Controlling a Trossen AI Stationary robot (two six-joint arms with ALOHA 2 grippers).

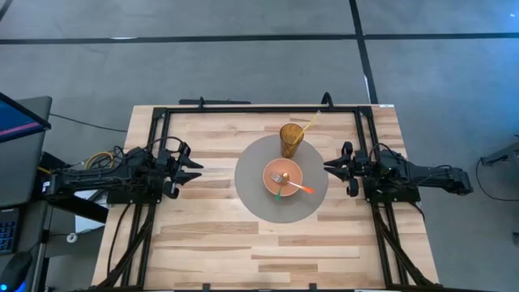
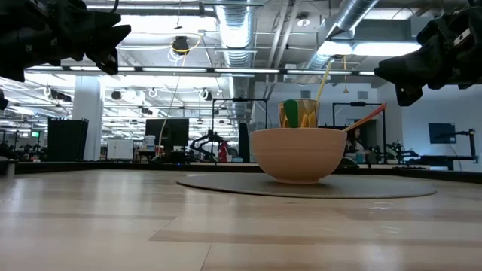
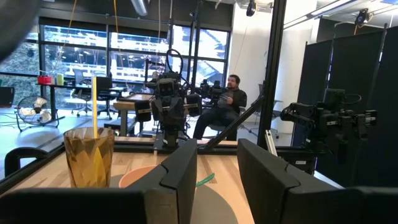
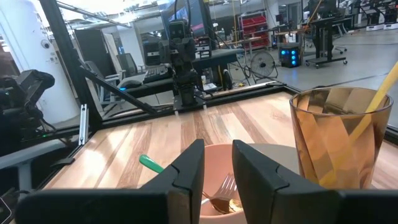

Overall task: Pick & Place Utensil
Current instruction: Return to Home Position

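Note:
A salmon-pink bowl (image 1: 283, 179) stands on a round grey mat (image 1: 251, 193) at the table's middle. Inside it lie a spoon with a green handle (image 1: 277, 193) and a fork with an orange handle (image 1: 302, 188), both handles sticking out over the rim. Behind the bowl stands an amber glass (image 1: 292, 139) holding a yellow straw (image 1: 310, 124). My left gripper (image 1: 197, 169) hovers open at the table's left, pointing at the mat. My right gripper (image 1: 329, 168) hovers open at the mat's right edge, pointing at the bowl (image 4: 214, 180).
A black metal frame (image 1: 243, 109) runs along the far edge and both sides of the wooden table. Bare wood lies on the near side of the mat and between the mat and my left gripper. A person (image 3: 225, 106) sits in the room beyond the table.

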